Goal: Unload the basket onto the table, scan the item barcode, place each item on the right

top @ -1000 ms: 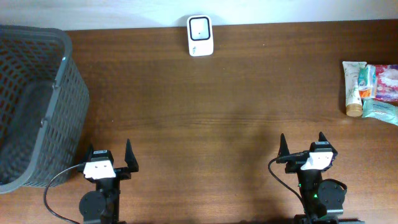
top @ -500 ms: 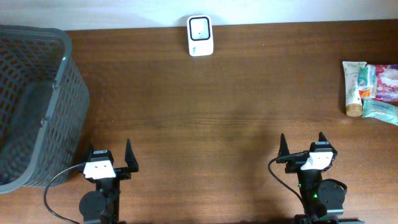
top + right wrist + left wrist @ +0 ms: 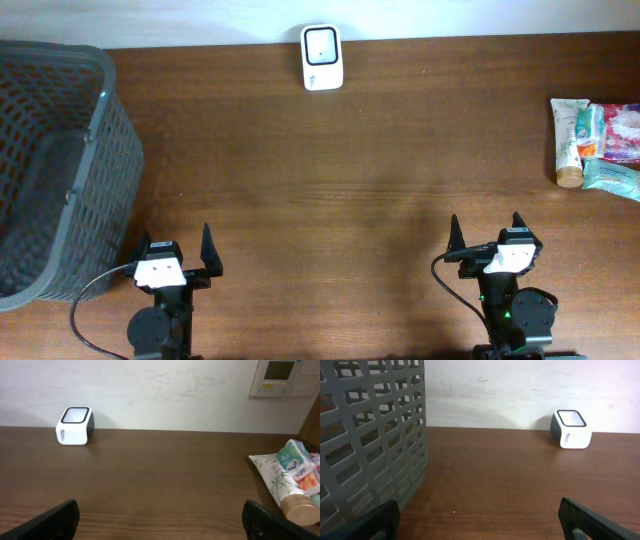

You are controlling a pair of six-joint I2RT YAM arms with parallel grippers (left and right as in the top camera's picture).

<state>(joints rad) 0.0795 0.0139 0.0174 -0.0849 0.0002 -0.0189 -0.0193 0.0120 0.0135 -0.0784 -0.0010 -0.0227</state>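
A small white barcode scanner (image 3: 322,57) stands at the far edge of the brown table, seen also as the scanner (image 3: 570,429) and the scanner (image 3: 75,425) from the wrists. The items lie at the far right: a white tube with a tan cap (image 3: 567,141) beside colourful packets (image 3: 618,146); the tube (image 3: 286,491) shows in the right wrist view. My left gripper (image 3: 173,254) rests open at the near left with nothing between its fingers. My right gripper (image 3: 486,239) is open and empty at the near right, well short of the items.
A large grey plastic basket (image 3: 52,170) fills the left side, and the basket wall (image 3: 370,435) looms close beside my left gripper. A white wall panel (image 3: 281,377) hangs behind the table at the right. Bare wood lies between the grippers and the scanner.
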